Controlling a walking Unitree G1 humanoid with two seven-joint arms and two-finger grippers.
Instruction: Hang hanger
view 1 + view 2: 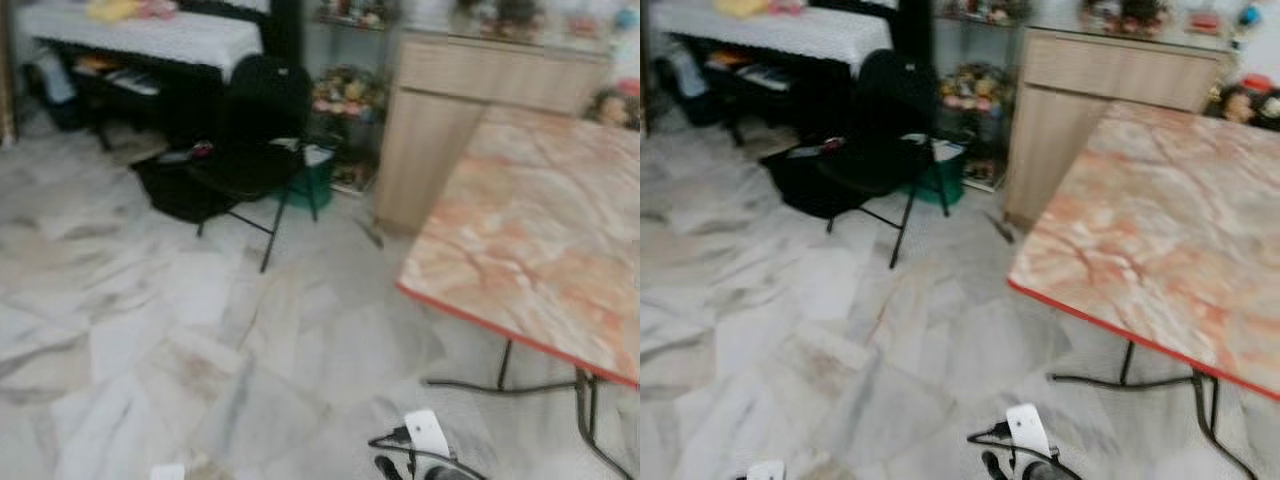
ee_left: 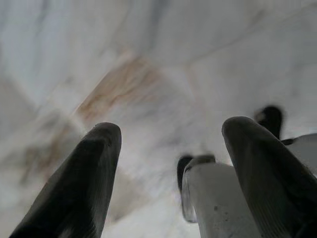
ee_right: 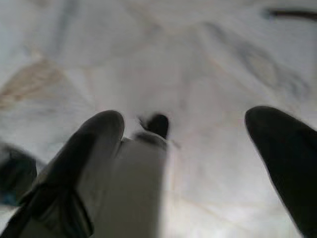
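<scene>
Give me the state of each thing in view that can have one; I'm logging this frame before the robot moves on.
Left gripper: jaws open, nothing held, above the marble floor.
Right gripper: jaws open, nothing held.
Folding table: unfolded, standing, top bare.
Black chair: upright, nothing on its seat.
Wooden cabinet: doors closed.

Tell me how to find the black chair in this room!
Start at the marble-patterned table on the robot's right, then look across the grey tiled floor to the far left. The black chair stands there before a dark bench with a white cloth. It alone is all black on thin legs.
</scene>
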